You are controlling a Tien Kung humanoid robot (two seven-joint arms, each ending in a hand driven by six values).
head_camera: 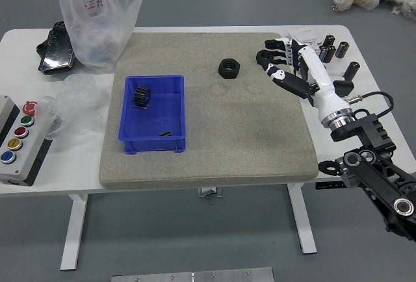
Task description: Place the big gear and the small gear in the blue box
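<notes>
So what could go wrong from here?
1. The right hand is open, its fingers overlapping the farther-right black nut in view; a small slip might push it away rather than grip it.
2. The hand also reaches in beside the black cylinders. If those stand loose, a sideways swing could topple one.
3. The ribbed gear sits near the blue box's left wall, so another part dropped there may land on it.

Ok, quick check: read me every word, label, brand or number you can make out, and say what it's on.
No text reads reliably.
Plastic bag: red characters, too blurred to quote.
White packet: faint marks, too small to read.
Button panel: none I can make out.
</notes>
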